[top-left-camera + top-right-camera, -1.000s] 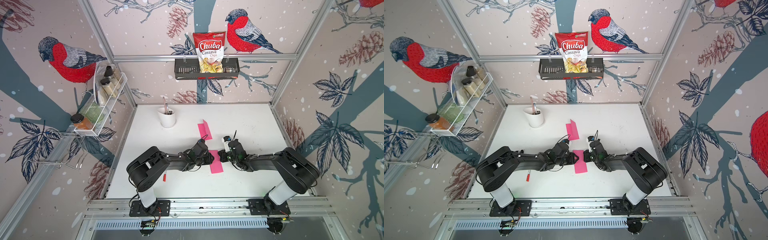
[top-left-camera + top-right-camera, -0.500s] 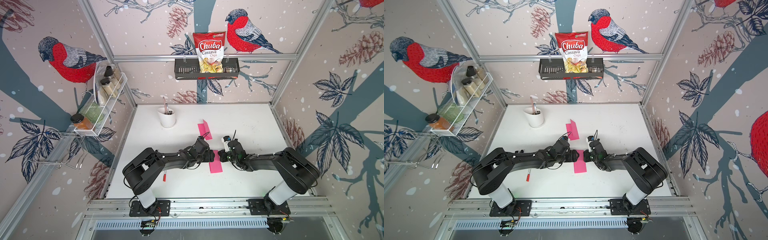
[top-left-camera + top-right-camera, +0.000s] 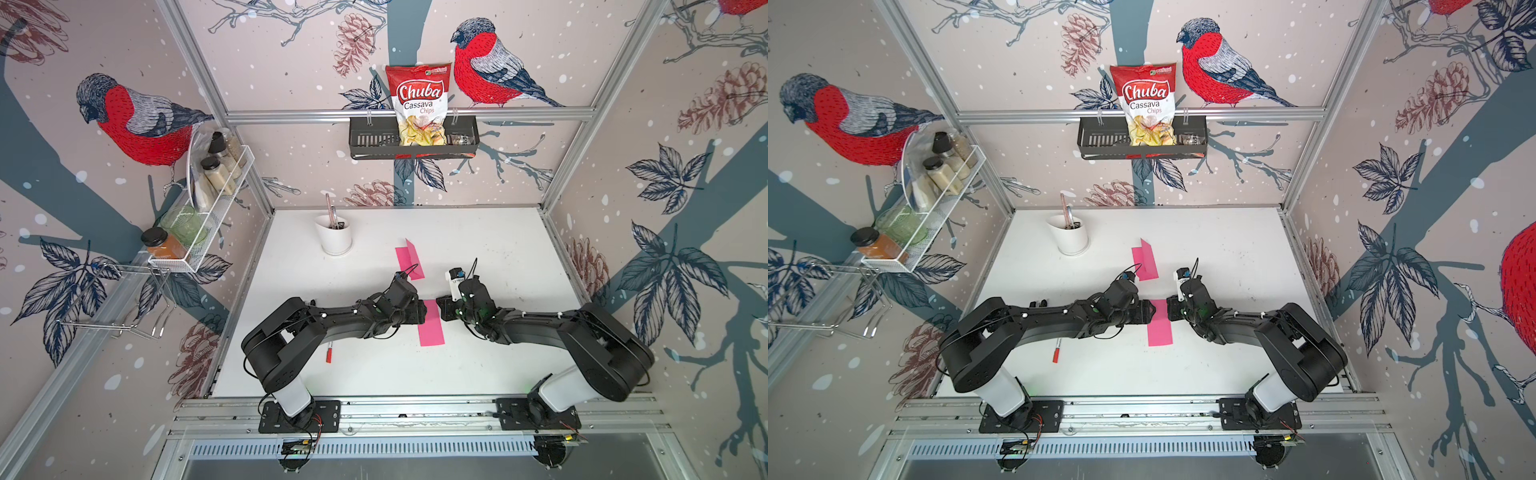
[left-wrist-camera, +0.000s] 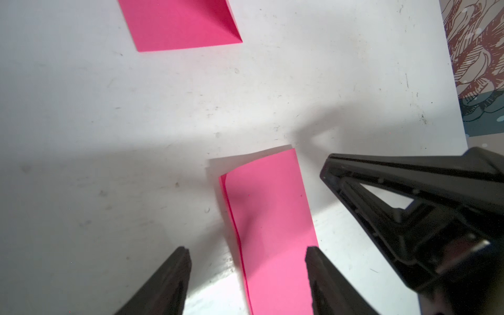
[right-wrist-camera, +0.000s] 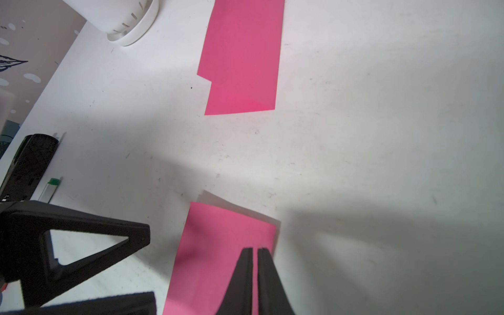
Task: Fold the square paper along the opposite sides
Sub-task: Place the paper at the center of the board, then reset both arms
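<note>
The pink paper (image 3: 431, 326) (image 3: 1159, 332) lies on the white table, folded into a narrow strip. Its top layer lifts slightly at the far end in the left wrist view (image 4: 272, 218). My left gripper (image 3: 422, 312) (image 4: 246, 261) is open, low over the strip's left side, with the strip running between its fingers. My right gripper (image 3: 441, 309) (image 5: 252, 256) faces it from the right. Its jaws are together with only a hairline slit, and the tips sit over the strip (image 5: 218, 245) near its right edge.
A second folded pink paper (image 3: 409, 257) (image 5: 242, 54) lies farther back. A white cup (image 3: 334, 237) with utensils stands at the back left. A red marker (image 3: 329, 353) lies under the left arm. Wire racks hang on the left and back walls.
My left gripper's jaws have spread wide apart over the strip, and that arm's base link has shifted slightly left. The right gripper has risen slightly, a hairline slit now between its jaws.
</note>
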